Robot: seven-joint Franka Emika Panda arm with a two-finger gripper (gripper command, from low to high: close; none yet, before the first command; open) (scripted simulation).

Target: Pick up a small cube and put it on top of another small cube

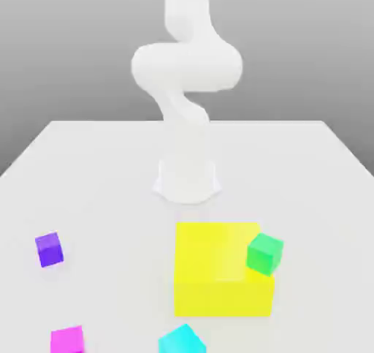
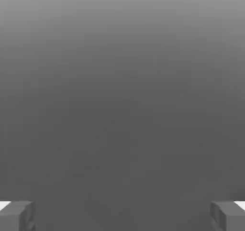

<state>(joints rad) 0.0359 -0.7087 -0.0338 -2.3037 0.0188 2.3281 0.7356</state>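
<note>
The exterior view gives the layout: a white, smooth-surfaced robot arm (image 1: 186, 66) rises from its round-footed base (image 1: 187, 180) on a pale, flat tabletop (image 1: 117, 198), with coloured blocks in front of it. The hand view gives the gripper (image 2: 122, 216) from close by, its two grey fingers (image 2: 224, 216) against a plain grey gradient backdrop (image 2: 122, 105).

The fingers stand spread wide, well apart from each other, with grey backdrop between them; the gripper is empty and touches none of the cubes.

The small cubes are all in the exterior view. A small bright green cube (image 1: 264, 254), plain and matte, sits turned at an angle over the right edge of a large, low, yellow rectangular block (image 1: 219, 271), as that view has it, and covers part of the block's top. Whether it rests there or has another support, I cannot tell. A small violet-blue cube (image 1: 50, 250) lies on the tabletop towards the exterior view's left, well apart from the yellow block. Nearer the camera on that same side is a small magenta cube (image 1: 67, 340), cut by the frame's lower edge. A cyan cube (image 1: 182, 340), also cut off there, lies in front of the yellow block, one corner pointing towards it.
</note>
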